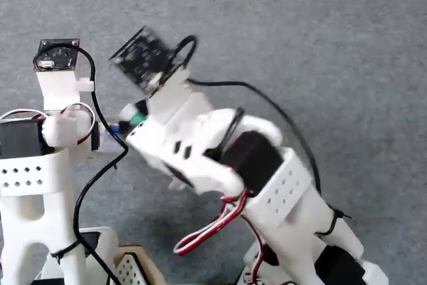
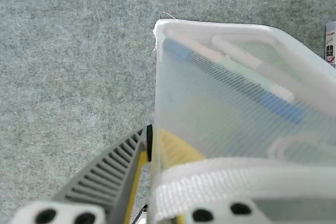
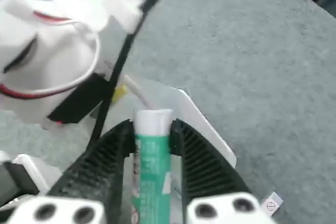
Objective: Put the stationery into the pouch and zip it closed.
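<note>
Right fingers (image 3: 113,156) clamp a green pen (image 3: 151,166) right over the pouch (image 2: 226,108), which left fingers (image 2: 118,169) pinch up near the surface's (image 1: 300,45) left edge. Pen could catch the rim and yank the pouch loose.

Soft, even light falls from above on the grey counter (image 1: 333,45) in the high view, bright and without glare. Faint, diffuse shadows lie beneath the arms (image 1: 200,131) in the lower middle of the frame. Their white shells look nearly washed out. The translucent pouch (image 2: 236,103) glows evenly.
</note>
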Tool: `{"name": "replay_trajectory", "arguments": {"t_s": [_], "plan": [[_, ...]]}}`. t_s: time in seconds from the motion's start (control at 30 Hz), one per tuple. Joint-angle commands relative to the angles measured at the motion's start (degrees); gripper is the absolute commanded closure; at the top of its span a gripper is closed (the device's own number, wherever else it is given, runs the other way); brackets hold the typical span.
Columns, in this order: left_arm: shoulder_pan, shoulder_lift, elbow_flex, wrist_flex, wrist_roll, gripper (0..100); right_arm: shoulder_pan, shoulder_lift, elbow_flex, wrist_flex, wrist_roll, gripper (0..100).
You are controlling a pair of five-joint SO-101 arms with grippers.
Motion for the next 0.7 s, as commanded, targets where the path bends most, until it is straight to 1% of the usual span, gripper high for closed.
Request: {"name": "replay_trajectory", "arguments": {"t_s": [0.0,0.27,0.5,0.67], "plan": [[-1.01,-0.35,-0.22,0.7,0.53,97,-1.49,1.89,0.04,-1.58,0.53,98.6],[-1.01,-0.35,-0.4,0.7,0.53,97,-1.49,4.09,0.57,-0.09,0.44,98.6],[-1.01,-0.35,-0.4,0.62,0.53,97,-1.41,3.91,7.87,-0.35,0.53,98.6],[-1.01,-0.35,-0.4,0.62,0.53,97,-1.32,3.82,10.24,-0.35,0.53,98.6]]}}
